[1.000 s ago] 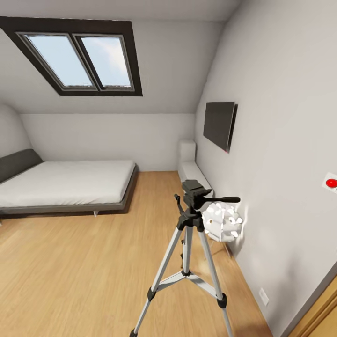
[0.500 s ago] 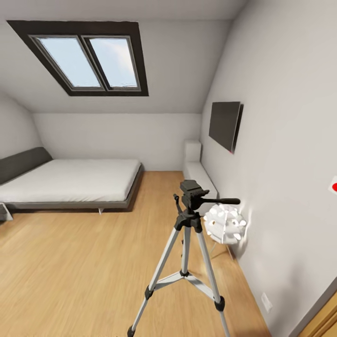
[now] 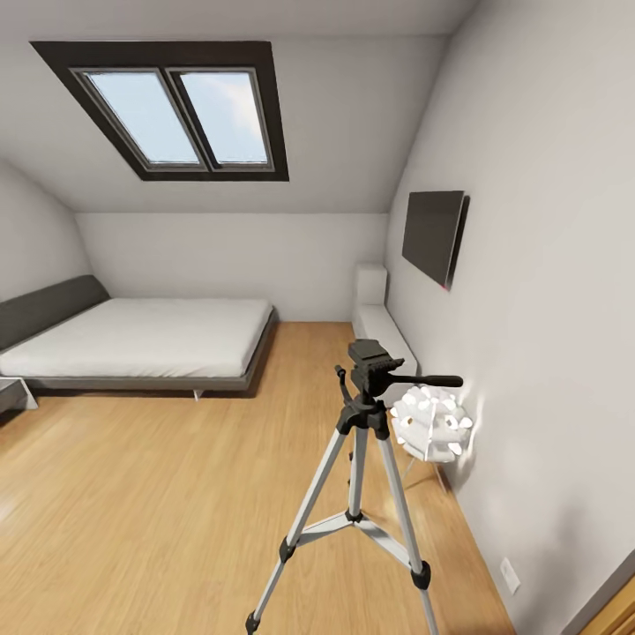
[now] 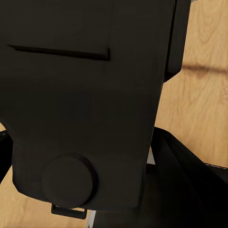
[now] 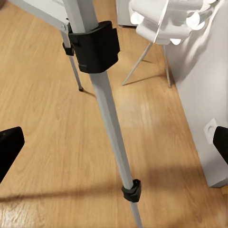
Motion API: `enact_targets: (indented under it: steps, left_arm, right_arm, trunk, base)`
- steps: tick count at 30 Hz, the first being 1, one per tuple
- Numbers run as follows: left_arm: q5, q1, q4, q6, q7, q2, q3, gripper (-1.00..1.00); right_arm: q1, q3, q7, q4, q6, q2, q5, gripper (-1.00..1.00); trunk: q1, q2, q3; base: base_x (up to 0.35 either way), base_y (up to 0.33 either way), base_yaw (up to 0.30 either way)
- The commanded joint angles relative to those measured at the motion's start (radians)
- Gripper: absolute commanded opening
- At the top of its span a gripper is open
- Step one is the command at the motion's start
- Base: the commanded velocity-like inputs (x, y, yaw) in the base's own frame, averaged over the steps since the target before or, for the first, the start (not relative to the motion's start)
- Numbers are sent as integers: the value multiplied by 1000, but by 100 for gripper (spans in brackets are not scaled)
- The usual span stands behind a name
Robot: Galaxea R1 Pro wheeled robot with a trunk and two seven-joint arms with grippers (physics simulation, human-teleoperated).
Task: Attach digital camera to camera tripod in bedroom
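The camera tripod [image 3: 357, 432] stands on the wood floor just ahead, silver legs spread, its black pan head [image 3: 370, 362] bare on top with the handle pointing right. A black body with a round knob and a strap lug, the digital camera [image 4: 80, 95], sits right against the left wrist camera between dark fingers [image 4: 190, 180], above the floor. In the right wrist view one tripod leg [image 5: 107, 114] with a black clamp runs between the spread fingertips of my right gripper [image 5: 114, 147], which is open and holds nothing.
A white spiky floor lamp [image 3: 432, 423] stands against the right wall just behind the tripod. A grey low bed [image 3: 141, 339] lies at the back left, a white bench [image 3: 379, 322] by the wall under a dark panel [image 3: 434, 234]. A wooden door frame [image 3: 617, 608] is at the near right.
The head view has swung left: skylight, bed and wall panel sit further right in the picture, and the red wall button has left the right edge. The tripod stands as before.
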Motion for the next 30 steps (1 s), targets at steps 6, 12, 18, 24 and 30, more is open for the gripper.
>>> enact_targets:
  steps: [6, 12, 18, 24, 30]
  left_arm:
    - [3, -2, 3, -5, 1, -1, -9, -100]
    - [3, -2, 3, -5, 1, -1, -8, -100]
    - [3, -2, 3, -5, 1, -1, -8, -100]
    - [3, -2, 3, -5, 1, -1, -8, -100]
    - [3, -2, 3, -5, 1, -1, -9, -100]
  right_arm:
    - [-1, 5, -8, 1, -2, 1, 5, 100]
    - [-1, 5, -8, 1, -2, 2, 5, 100]
    - [-1, 7, -5, 1, -1, 9, 5, 100]
    - [-1, 10, -4, -15, -8, 13, 8, 100]
    - [-1, 22, -3, -70, -10, 17, 12, 100]
  trunk:
    - [1, -2, -2]
    - [1, -2, -2]
    - [1, -2, -2]
    - [1, -2, -2]
    - [1, -2, -2]
  base:
    - [0, 0, 0]
    - [0, 0, 0]
    - [0, 0, 0]
    - [0, 0, 0]
    - [0, 0, 0]
